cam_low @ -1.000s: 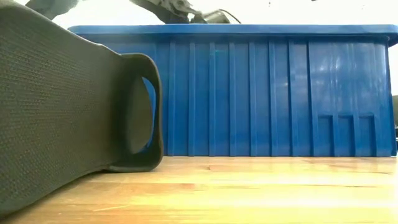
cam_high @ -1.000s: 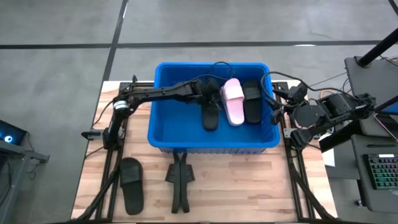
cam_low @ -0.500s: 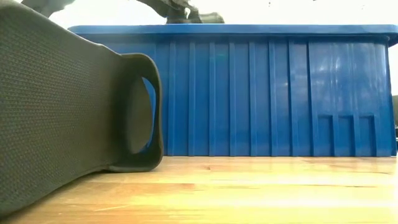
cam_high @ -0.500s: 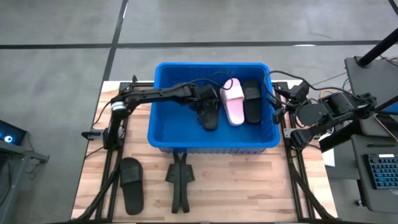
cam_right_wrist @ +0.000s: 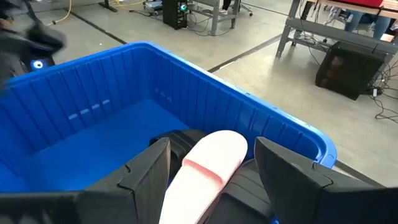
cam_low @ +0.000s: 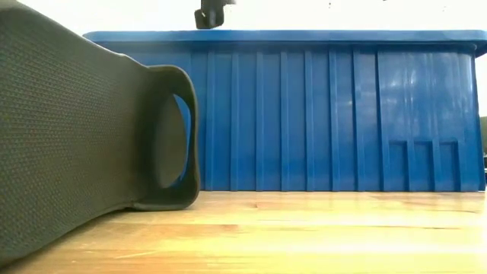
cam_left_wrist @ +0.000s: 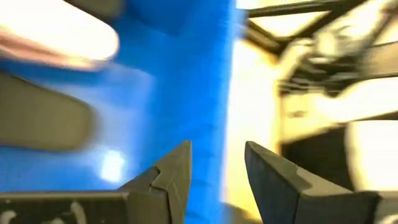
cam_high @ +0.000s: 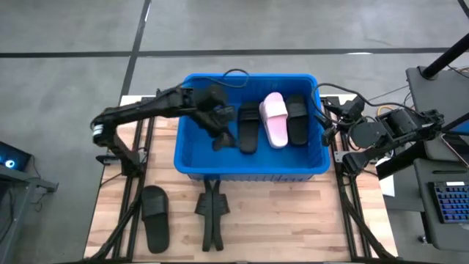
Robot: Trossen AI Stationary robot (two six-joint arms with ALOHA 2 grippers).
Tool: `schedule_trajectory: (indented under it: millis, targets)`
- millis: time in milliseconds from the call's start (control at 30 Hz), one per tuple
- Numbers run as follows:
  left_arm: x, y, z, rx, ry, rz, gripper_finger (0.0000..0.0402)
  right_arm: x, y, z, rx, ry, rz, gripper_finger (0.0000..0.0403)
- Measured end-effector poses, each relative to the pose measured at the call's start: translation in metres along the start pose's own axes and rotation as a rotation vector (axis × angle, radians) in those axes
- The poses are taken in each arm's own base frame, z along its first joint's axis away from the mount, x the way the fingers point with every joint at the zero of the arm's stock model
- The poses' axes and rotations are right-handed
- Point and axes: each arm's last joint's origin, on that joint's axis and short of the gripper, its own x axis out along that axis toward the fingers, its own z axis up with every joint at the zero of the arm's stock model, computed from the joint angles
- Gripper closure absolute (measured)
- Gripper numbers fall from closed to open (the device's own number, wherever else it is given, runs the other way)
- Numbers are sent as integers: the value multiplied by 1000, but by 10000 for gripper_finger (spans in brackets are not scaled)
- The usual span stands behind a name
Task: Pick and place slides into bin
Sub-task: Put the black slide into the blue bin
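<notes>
The blue bin (cam_high: 192, 158) stands mid-table. In it lie a black slide (cam_high: 249, 128), a pale pink slide (cam_high: 275, 119) and another black slide (cam_high: 297, 119), side by side on its floor. My left gripper (cam_high: 221, 136) is open and empty over the bin's left half, apart from the slides; its wrist view (cam_left_wrist: 217, 152) shows the gap between its fingers. One black slide (cam_high: 155, 216) lies on the table at the near left and fills the left of the low view (cam_low: 84, 137). My right gripper (cam_right_wrist: 211, 146) is open and empty beside the bin's right wall.
A dark narrow shape (cam_high: 211, 214) lies on the table in front of the bin; what it is cannot be told. Arm frames run along both table sides. A desk with a keyboard (cam_high: 448, 205) stands off the right edge. Bare wood shows at the near right (cam_high: 293, 227).
My left gripper has drawn back from the black slide toward the table's left, staying over the bin. That slide is no longer under the gripper and lies on the bin floor beside the pink one. My right arm has kept still.
</notes>
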Motion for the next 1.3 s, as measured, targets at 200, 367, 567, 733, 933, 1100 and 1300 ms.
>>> schedule_trajectory:
  millis: [200, 367, 567, 733, 933, 1100, 1300]
  targets:
    - [-37, -54, -37, -25, 60, -42, 268, 0, 0, 0, 3, -1, 1, 179]
    - [-56, -98, -86, 33, 104, 180, 268, 0, 0, 0, 82, -3, 2, 179]
    - [-62, -131, -137, 46, 175, 302, 268, 1, 3, 0, 164, 2, -1, 179]
    - [-49, -138, -171, -25, 303, 462, 268, 4, 7, 0, 161, 8, -8, 179]
    - [-16, -148, -204, 52, 414, 551, 268, 9, 16, -2, 142, 19, -20, 179]
    - [9, -143, -234, 87, 550, 624, 268, 14, 26, -3, 112, 32, -32, 179]
    - [16, -125, -263, 22, 630, 730, 264, 21, 38, -6, 73, 50, -49, 179]
